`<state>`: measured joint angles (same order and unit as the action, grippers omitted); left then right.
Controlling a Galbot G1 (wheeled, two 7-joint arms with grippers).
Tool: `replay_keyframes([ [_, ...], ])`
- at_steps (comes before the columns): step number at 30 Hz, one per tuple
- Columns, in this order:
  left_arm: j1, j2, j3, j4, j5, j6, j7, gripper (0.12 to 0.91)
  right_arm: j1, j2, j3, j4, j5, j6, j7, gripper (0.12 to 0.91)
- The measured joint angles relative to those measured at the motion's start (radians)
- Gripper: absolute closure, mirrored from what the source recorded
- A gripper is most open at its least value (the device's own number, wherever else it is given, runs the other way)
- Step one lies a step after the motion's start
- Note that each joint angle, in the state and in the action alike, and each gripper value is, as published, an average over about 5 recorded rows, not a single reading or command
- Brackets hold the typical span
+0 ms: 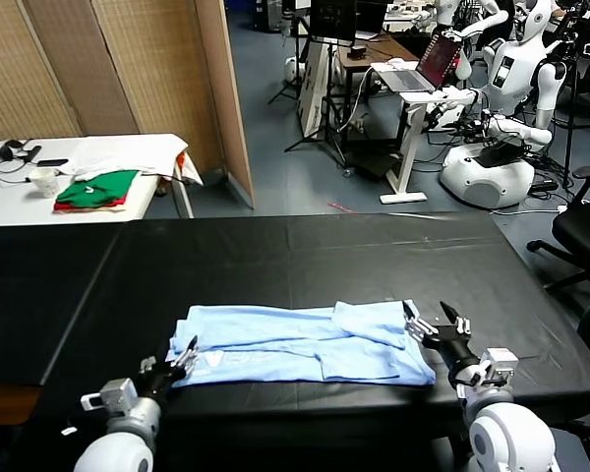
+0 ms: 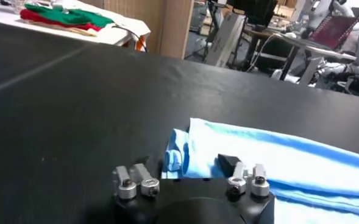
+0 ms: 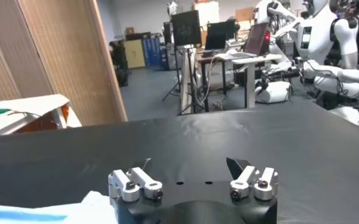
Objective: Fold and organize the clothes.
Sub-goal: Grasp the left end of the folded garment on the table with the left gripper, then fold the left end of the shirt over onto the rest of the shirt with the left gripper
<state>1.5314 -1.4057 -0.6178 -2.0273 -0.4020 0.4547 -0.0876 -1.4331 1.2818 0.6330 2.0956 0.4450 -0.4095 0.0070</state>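
Note:
The clothes, a pale sky-blue T-shirt (image 1: pixel 305 344), lie folded into a long strip near the front edge of the black table (image 1: pixel 295 256). My left gripper (image 1: pixel 180 362) is low at the strip's left end. In the left wrist view the shirt (image 2: pixel 270 164) shows a rolled corner (image 2: pixel 174 159) lying between the jaws of my left gripper (image 2: pixel 194 163), which stand apart. My right gripper (image 1: pixel 435 324) sits at the strip's right end, open. In the right wrist view only bare table lies between the jaws of my right gripper (image 3: pixel 191 165), and the shirt (image 3: pixel 45 210) shows beside it.
A white table (image 1: pixel 10 202) at the back left carries green and red folded garments (image 1: pixel 96 190) and a cup (image 1: pixel 45 181). A wooden partition (image 1: pixel 226 88) stands behind. Desks and other robots (image 1: pixel 511 88) fill the back right, with an office chair (image 1: pixel 585 231) by the table's right edge.

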Motion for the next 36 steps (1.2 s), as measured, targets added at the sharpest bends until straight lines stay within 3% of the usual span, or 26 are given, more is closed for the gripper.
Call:
replay_keyframes([
  [5,0.0,-0.012,0.01,0.003,0.022,-0.003,0.006,0.469,0.004,0.001,0.0,-0.01,-0.002,0.006,-0.003,0.118],
  [10,-0.006,-0.012,0.013,0.014,0.035,-0.007,0.022,0.739,0.011,0.002,-0.001,-0.008,-0.003,0.007,-0.004,0.118],
  [13,-0.009,-0.006,0.013,0.012,0.025,0.004,0.033,0.85,0.012,0.005,-0.002,-0.002,-0.004,0.008,-0.004,0.118],
  [19,-0.012,0.023,0.006,0.005,0.075,0.002,0.052,0.852,0.004,0.01,-0.001,0.006,-0.008,0.011,-0.002,0.118],
  [25,0.012,0.077,-0.021,-0.006,0.306,-0.091,0.083,0.853,0.006,0.011,-0.002,0.007,-0.008,0.013,0.001,0.118],
  [30,0.032,0.145,-0.063,-0.001,0.45,-0.144,0.079,0.853,0.005,0.018,-0.002,0.004,-0.008,0.013,0.002,0.118],
  [36,0.022,0.208,-0.094,0.006,0.494,-0.155,0.063,0.853,-0.004,0.035,-0.005,0.002,-0.017,0.014,0.001,0.118],
])
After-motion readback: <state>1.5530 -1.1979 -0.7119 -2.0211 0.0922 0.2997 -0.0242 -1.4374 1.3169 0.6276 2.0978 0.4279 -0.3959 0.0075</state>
